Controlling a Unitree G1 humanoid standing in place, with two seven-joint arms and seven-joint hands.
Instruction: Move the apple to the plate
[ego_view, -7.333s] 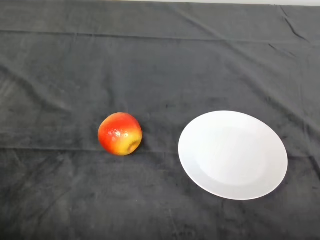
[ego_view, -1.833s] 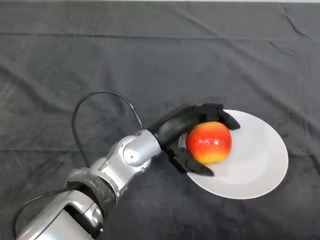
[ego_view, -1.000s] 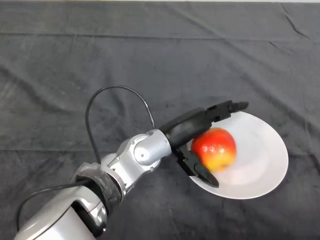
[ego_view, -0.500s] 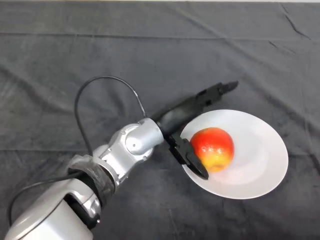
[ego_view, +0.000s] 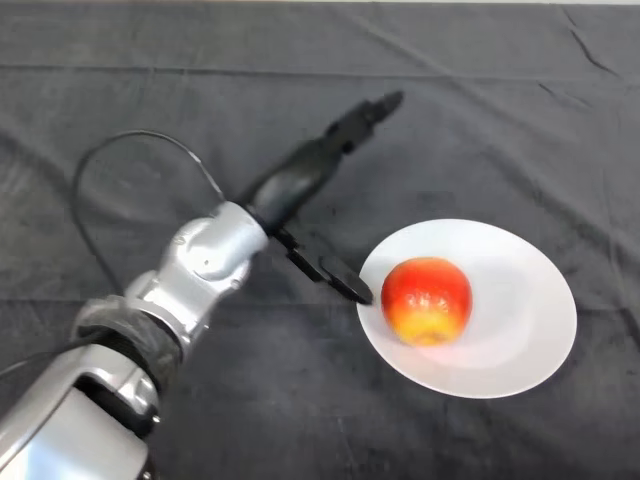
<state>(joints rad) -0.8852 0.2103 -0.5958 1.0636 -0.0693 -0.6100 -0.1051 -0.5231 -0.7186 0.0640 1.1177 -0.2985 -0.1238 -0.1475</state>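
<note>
A red and yellow apple sits on the white plate, left of its middle. My left hand is open, with straight fingers pointing up and right and the thumb reaching toward the plate's left rim. The hand is to the left of the plate, apart from the apple and holding nothing.
The dark cloth covers the whole table, with creases running across it. My silver-grey arm comes in from the lower left.
My hand let go of the apple, which stays on the plate. The hand has since drawn back up and to the left, away from the plate, with its fingers straight.
</note>
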